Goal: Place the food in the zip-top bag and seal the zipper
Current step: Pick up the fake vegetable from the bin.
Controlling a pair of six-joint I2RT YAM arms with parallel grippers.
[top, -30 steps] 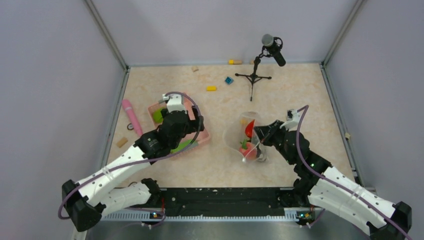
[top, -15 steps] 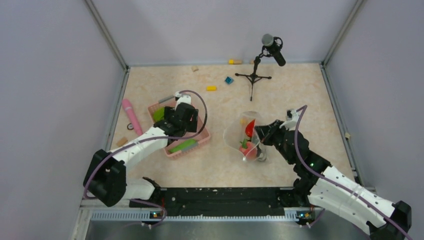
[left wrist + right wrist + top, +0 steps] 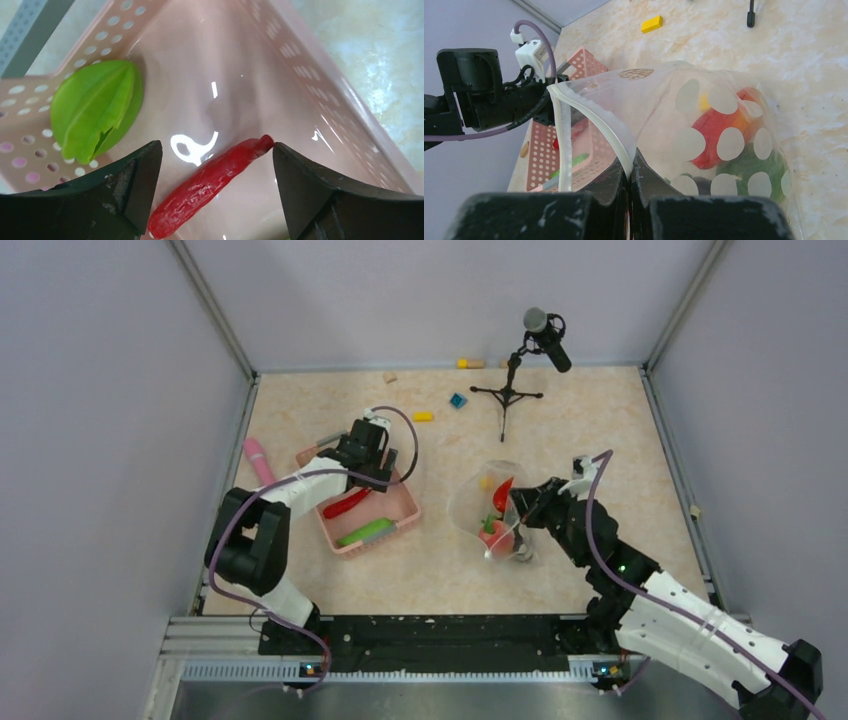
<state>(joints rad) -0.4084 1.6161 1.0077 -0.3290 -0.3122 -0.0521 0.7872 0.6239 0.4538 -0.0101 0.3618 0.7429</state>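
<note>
Food lies in two places: a red piece (image 3: 710,134), a green piece (image 3: 751,167) and a yellow piece (image 3: 704,102) sit inside the zip-top bag (image 3: 470,502), right of centre on the table (image 3: 440,580), while a red chili (image 3: 210,186), a green pepper (image 3: 95,111) and a long green cucumber (image 3: 365,532) lie in the pink basket (image 3: 405,512) to the left. The right gripper (image 3: 630,172) is clenched on the bag's mouth edge, pinching the whitish zipper (image 3: 591,116) so that the mouth gapes toward the basket. The left gripper (image 3: 214,152) hangs low inside the basket with its jaws released, one finger on each side of the chili; the chili's tip lies just beside one finger, and whether they touch I cannot tell. The pepper sits in a corner of the basket, apart from the chili. A pink stick (image 3: 257,458) lies just left of the basket; a yellow block (image 3: 423,417), a blue block (image 3: 457,400) and a microphone stand (image 3: 508,392) are farther back
</note>
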